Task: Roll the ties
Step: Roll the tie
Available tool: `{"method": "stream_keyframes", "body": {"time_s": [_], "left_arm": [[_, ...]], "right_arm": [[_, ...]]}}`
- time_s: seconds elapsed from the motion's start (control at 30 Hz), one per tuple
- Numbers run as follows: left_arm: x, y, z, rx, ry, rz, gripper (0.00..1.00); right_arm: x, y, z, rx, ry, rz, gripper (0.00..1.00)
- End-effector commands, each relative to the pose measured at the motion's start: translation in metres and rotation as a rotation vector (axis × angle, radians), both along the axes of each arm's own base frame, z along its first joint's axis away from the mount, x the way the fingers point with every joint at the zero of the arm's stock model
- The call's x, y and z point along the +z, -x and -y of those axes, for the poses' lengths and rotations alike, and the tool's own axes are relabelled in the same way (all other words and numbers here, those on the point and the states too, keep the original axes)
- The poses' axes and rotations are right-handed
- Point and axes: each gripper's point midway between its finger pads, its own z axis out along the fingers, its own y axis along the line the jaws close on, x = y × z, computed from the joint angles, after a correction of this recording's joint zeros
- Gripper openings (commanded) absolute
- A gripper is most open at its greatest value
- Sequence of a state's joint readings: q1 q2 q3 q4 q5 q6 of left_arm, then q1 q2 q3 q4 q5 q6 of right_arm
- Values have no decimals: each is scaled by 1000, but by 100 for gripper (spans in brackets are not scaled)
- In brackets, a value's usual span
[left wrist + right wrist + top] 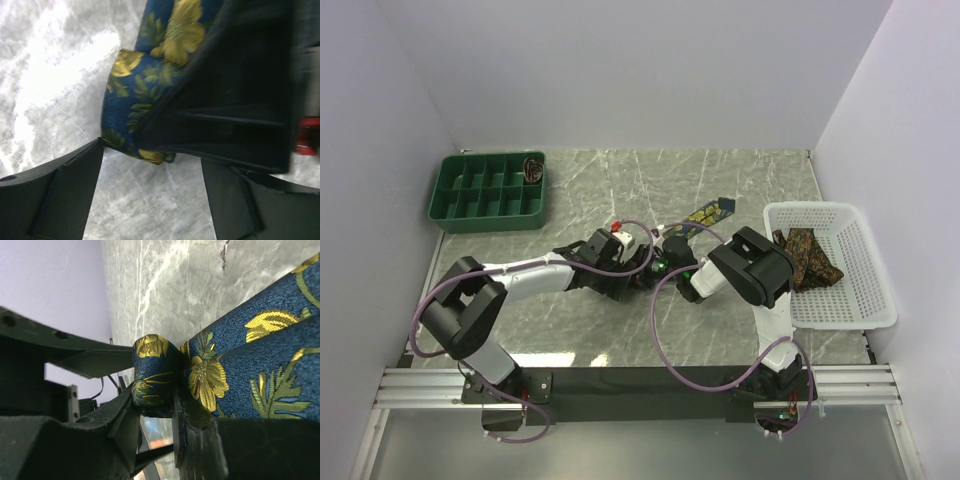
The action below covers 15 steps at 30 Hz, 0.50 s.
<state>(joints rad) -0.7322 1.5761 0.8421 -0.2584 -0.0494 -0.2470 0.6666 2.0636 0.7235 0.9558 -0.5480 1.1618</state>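
The navy tie with yellow flowers [705, 213] lies on the marble table, running from the middle toward the back right. Its near end is rolled up [151, 371]. My right gripper [667, 263] is shut on this roll, which sits between its fingers [122, 412]. My left gripper [642, 264] faces it from the left. It is open, and its jaws straddle the rolled end [127, 95]. The fabric touches its left fingertip [92, 155]. The brown ties with gold pattern [807, 255] lie bunched in the white basket [850, 290].
A green compartment tray [485, 190] stands at the back left with a rolled dark tie [533, 168] in its far right compartment. The white basket stands at the right edge. Side and back walls enclose the table.
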Motion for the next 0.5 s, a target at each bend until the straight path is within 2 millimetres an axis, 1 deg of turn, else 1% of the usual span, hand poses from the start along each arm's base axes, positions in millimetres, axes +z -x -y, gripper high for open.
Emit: {"method": "stream_keyframes", "body": {"time_s": [0.0,0.1,0.23,0.27,0.47], "left_arm": [[9,-16,3,-9,20,21,83],[11,-21,-1,-13,44,12,83],[16,-28,6,-41,68,19,85],[17,-27,10,-56,81,10,85],[13,-27,15,-76,93,-7,83]], "right_arm": [[-52,17,24,-13,153,-100,0],[-53,18,25,-8,154,-99,0],[-53,18,25,-3,152,-97,0],[-52,19,24,1,150,-96,0],[-52,20,23,10,144,-98,0]]}}
